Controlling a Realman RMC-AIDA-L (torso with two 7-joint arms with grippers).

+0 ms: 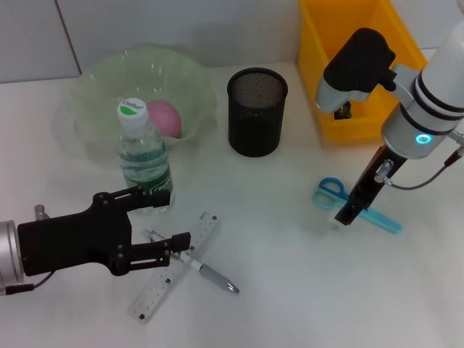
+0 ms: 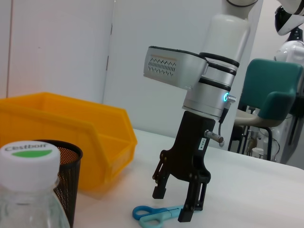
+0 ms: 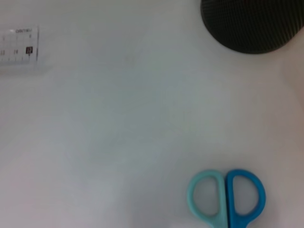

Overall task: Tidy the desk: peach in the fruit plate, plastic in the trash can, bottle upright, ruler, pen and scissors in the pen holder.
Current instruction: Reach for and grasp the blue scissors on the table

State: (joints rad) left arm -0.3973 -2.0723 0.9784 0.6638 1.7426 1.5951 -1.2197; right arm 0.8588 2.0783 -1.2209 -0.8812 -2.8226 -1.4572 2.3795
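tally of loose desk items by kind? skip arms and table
Bottle: 1, upright
Peach: 1, in the fruit plate
Fruit plate: 1
Pen holder: 1
Yellow bin: 1
Scissors: 1, under the right gripper
Ruler: 1
Pen: 1, lying across the ruler
Total: 8

The peach (image 1: 165, 118) lies in the fruit plate (image 1: 94, 87); the bottle (image 1: 143, 161) stands upright; ruler (image 1: 174, 267), pen (image 1: 196, 264) and scissors (image 1: 330, 191) lie flat.
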